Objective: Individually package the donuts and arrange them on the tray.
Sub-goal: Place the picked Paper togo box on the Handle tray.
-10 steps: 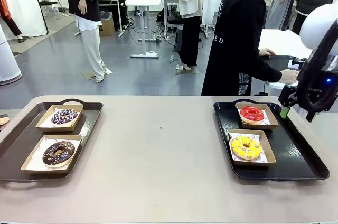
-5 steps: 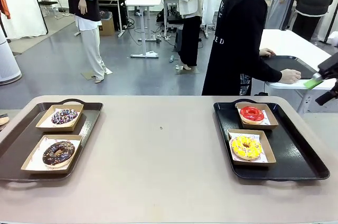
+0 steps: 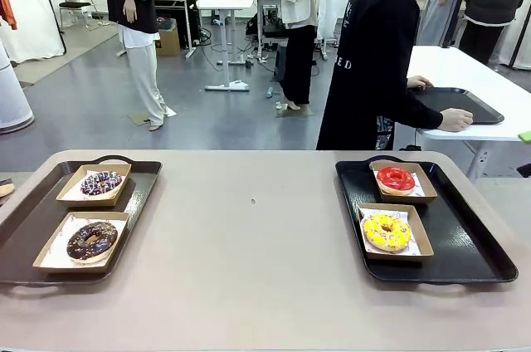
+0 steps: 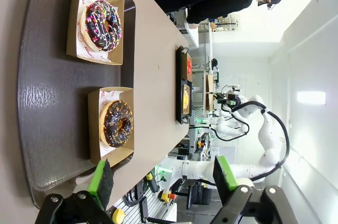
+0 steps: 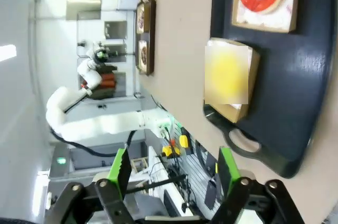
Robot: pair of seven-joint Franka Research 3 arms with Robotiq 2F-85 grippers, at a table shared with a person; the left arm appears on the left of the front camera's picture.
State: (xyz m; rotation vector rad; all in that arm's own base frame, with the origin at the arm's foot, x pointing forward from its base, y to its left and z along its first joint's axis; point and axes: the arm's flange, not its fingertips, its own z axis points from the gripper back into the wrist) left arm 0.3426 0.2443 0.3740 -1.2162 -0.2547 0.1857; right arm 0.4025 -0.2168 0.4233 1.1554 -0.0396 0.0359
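Observation:
Four donuts sit in open cardboard trays. On the left black tray (image 3: 33,217) are the purple-dark sprinkled donut (image 3: 101,182) and the dark chocolate donut (image 3: 91,239). On the right black tray (image 3: 469,240) are the red glazed donut (image 3: 396,178) and the yellow donut (image 3: 387,231). My left gripper (image 4: 162,174) is open and empty, hanging off the near end of the left tray (image 4: 47,76), closest to the chocolate donut (image 4: 118,123). My right gripper (image 5: 174,167) is open and empty, held well off the right tray (image 5: 296,76). A green pad (image 3: 525,136) shows at the picture's right edge.
A person in black (image 3: 373,53) stands past the table's far edge, hands on another black tray (image 3: 465,103) on a white table. The tan tabletop (image 3: 249,236) lies bare between the two trays. Other people stand farther back.
My right arm has pulled back to the right, from beside the red donut's tray to the picture's edge. The donuts and trays have not moved.

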